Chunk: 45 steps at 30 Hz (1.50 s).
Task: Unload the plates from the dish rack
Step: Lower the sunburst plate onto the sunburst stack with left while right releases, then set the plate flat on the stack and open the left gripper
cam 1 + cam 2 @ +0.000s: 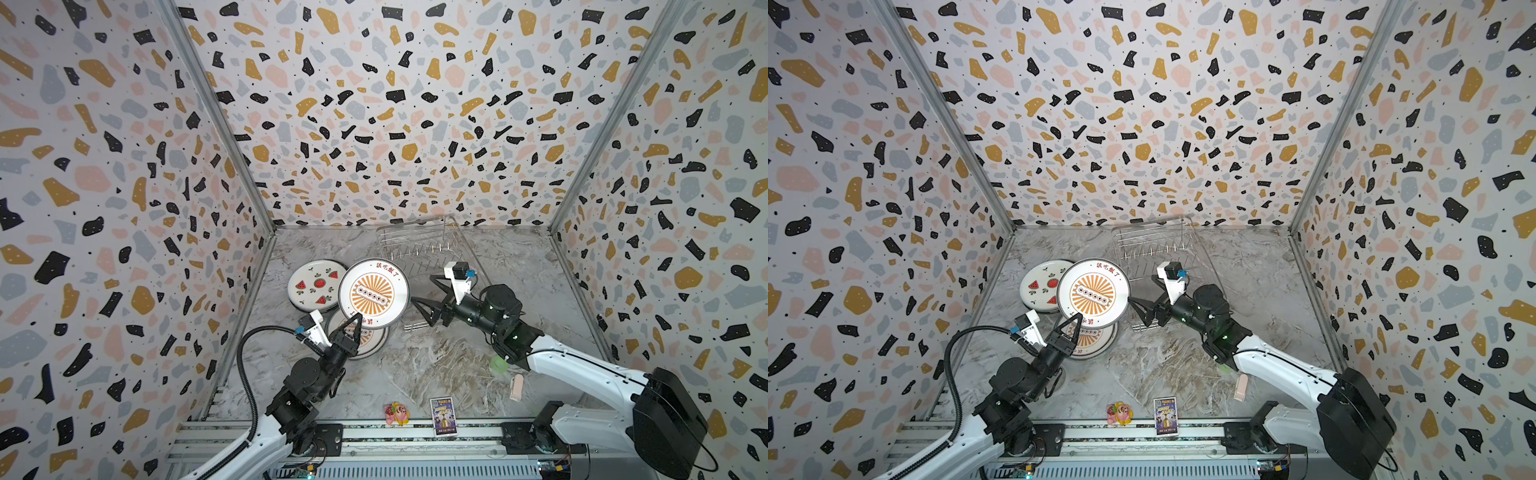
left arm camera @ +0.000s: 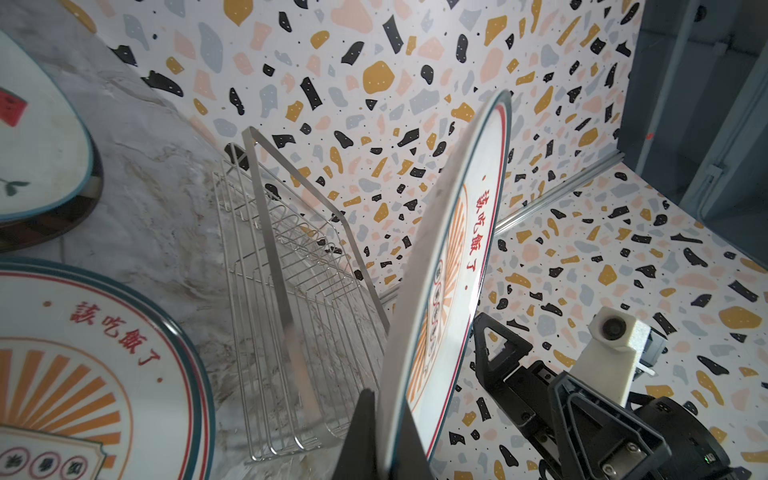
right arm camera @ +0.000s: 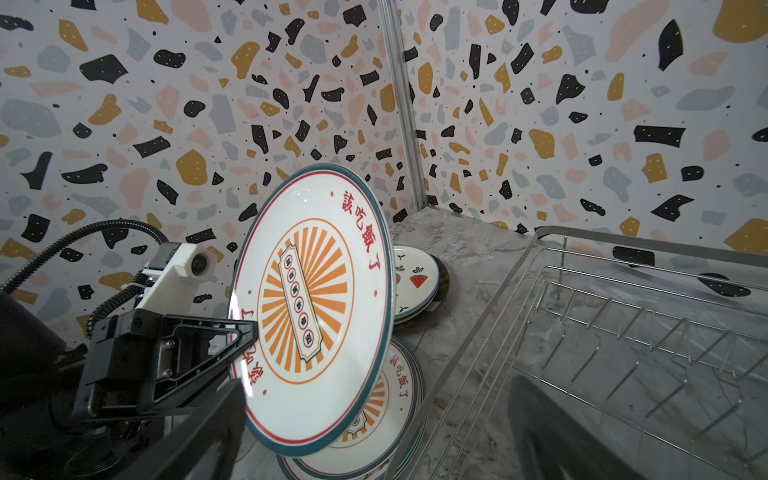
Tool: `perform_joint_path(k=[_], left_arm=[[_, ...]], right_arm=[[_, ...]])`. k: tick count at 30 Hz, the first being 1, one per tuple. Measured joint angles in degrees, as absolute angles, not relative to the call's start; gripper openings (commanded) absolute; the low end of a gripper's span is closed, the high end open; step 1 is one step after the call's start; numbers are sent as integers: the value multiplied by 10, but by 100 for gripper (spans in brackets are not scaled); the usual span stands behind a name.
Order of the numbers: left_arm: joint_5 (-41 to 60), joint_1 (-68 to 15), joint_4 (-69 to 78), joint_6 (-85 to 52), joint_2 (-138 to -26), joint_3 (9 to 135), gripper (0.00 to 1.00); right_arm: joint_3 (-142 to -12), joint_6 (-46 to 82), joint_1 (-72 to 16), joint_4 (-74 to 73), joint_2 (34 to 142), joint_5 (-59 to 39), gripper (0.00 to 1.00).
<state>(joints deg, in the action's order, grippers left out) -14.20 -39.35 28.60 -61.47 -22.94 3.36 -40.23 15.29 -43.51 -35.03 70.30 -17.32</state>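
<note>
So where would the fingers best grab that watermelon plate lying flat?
Probably by its rim: the watermelon plate lies flat on a dark plate, so only the edge is graspable. Come from the side away from the lifted sunburst plate, which crowds the other edge.

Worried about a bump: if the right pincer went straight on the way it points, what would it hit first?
Most likely the raised sunburst plate that the left pincer holds; the right pincer, open, sits beside its rim.

Left of the dish rack [image 1: 415, 249], plates [image 1: 309, 286] on the table [image 1: 457, 361].
</note>
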Motion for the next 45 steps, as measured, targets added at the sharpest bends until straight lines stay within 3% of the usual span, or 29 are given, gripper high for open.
perform_joint_path(k=[7, 19, 30, 45], left_arm=[[-179, -384, 172, -671, -166, 34, 0], [-214, -380, 6, -782, -164, 46, 0], [-220, -380, -58, -880, -172, 48, 0], [-204, -380, -69, -919, -280, 67, 0]], right_arm=[[-454, 139, -451, -336, 757, -175, 99], [-474, 124, -474, -336, 801, -187, 99], [-529, 92, -517, -307, 876, -171, 99], [-556, 61, -549, -279, 912, -132, 99]])
